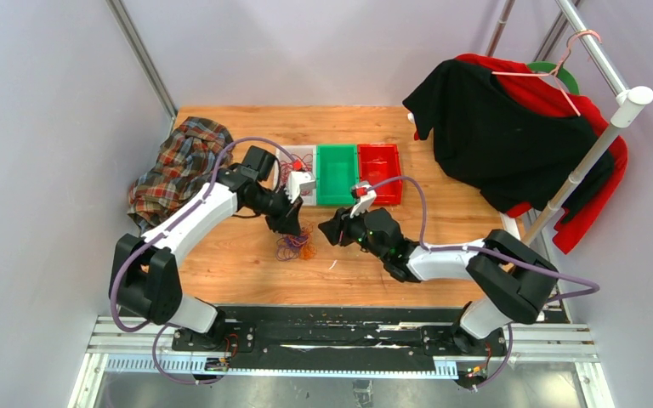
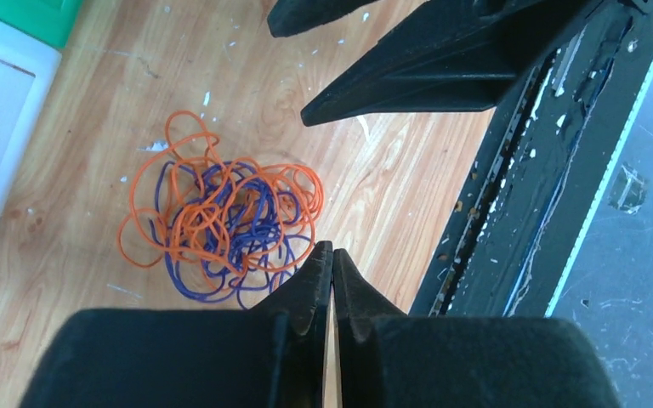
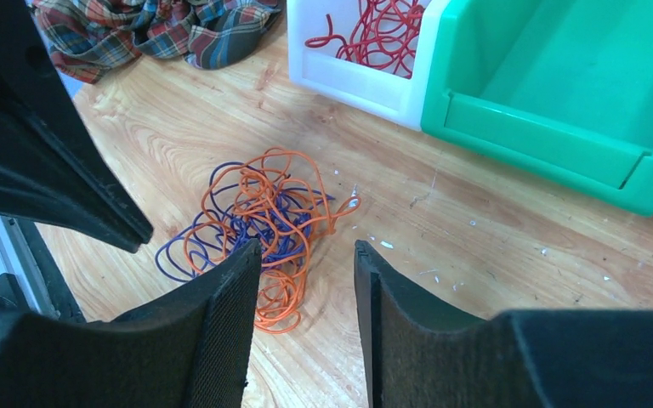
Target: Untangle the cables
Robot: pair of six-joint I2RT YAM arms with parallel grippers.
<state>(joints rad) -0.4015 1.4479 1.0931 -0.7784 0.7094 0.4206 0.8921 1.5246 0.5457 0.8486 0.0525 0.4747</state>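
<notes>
Partly, the spread right fingers cover the orange-purple cables; the left fingers sit pressed together

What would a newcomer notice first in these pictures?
A knot of orange and purple cables lies on the wooden table, just ahead of the open right gripper. Red cables sit apart in the white bin. Black and red clothes hang at the far right.
</notes>
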